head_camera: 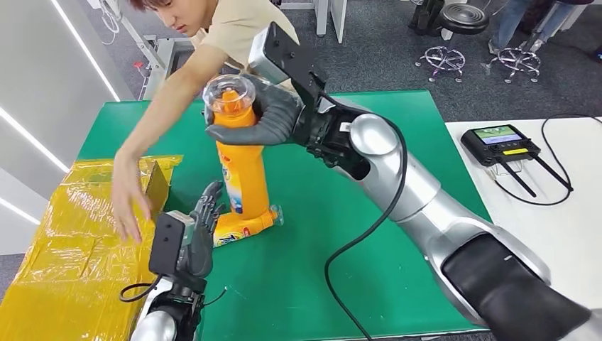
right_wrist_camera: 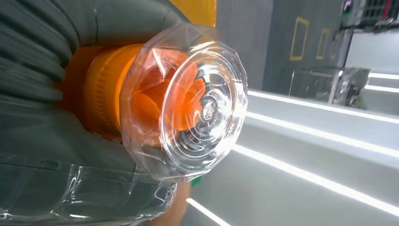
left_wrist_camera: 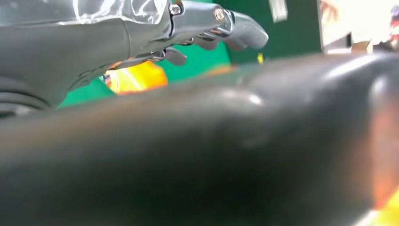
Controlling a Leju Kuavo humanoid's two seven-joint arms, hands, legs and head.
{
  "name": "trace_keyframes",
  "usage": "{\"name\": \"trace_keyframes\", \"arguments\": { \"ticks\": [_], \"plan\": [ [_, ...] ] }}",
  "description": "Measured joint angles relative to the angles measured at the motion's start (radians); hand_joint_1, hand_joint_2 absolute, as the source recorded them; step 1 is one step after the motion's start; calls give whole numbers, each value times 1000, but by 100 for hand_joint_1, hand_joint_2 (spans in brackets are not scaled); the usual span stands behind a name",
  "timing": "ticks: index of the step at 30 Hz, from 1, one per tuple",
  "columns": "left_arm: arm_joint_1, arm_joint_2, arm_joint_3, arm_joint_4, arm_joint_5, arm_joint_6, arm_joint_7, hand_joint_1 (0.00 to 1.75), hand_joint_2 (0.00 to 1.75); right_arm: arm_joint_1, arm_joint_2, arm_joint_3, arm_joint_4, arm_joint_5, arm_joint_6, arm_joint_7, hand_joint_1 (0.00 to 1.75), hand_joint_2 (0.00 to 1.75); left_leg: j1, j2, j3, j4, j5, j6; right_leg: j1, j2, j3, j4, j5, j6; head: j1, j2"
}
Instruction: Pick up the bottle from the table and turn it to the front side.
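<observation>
My right hand point(head_camera: 273, 114) grips an orange bottle point(head_camera: 243, 167) around its neck, just under the clear cap point(head_camera: 229, 91), and holds it upright over the green table point(head_camera: 397, 135). The right wrist view looks straight at that cap point(right_wrist_camera: 188, 99), with my right hand point(right_wrist_camera: 47, 70) wrapped behind it. A second orange bottle point(head_camera: 245, 224) lies on its side on the table below. My left hand point(head_camera: 202, 227) stands just beside it with its fingers apart, holding nothing. In the left wrist view the fingers point(left_wrist_camera: 221, 23) reach past a patch of orange bottle point(left_wrist_camera: 136, 77).
A person leans over the table's far left, one hand point(head_camera: 131, 206) on a yellow film-wrapped box point(head_camera: 71, 241). A white table to the right carries a black controller point(head_camera: 500, 145) with cables. Stools point(head_camera: 454, 28) stand behind. A black cable point(head_camera: 355, 249) hangs off my right arm.
</observation>
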Motion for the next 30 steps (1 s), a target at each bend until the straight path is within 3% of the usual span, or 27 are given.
{"name": "trace_keyframes", "arguments": {
  "ticks": [8,12,22,23,26,27,30],
  "plan": [
    [-45,-25,-55,49,-44,14,22,0,0,17,38,6,-19,-8,-15,32,175,175,0,0,0,0,0,0,0,0,0,0,1,0,0,0],
    [-57,-27,-67,56,-85,30,39,0,175,34,52,0,-23,-18,-13,34,175,175,0,0,0,0,0,0,0,0,0,0,1,0,0,0],
    [-93,-51,-76,110,-224,95,34,0,175,85,82,-35,-28,-13,-12,23,175,175,0,0,0,0,0,0,0,0,0,0,1,0,0,0],
    [-97,-54,-76,117,-231,99,30,27,175,87,85,-40,-28,-11,-13,22,175,175,0,0,0,0,0,0,0,0,0,0,1,0,0,0],
    [-112,-62,-76,136,-247,107,21,157,175,88,91,-53,-26,-2,-13,20,175,175,0,0,0,0,0,0,0,0,0,0,1,0,0,0],
    [-116,-64,-76,143,-250,107,20,174,175,89,92,-57,-25,-1,-12,18,175,175,0,0,0,0,0,0,0,0,0,0,1,0,0,0],
    [-128,-73,-76,157,-255,108,20,175,175,93,92,-69,-23,9,-7,14,175,175,0,0,0,0,0,0,0,0,0,0,1,0,0,0]
  ]
}}
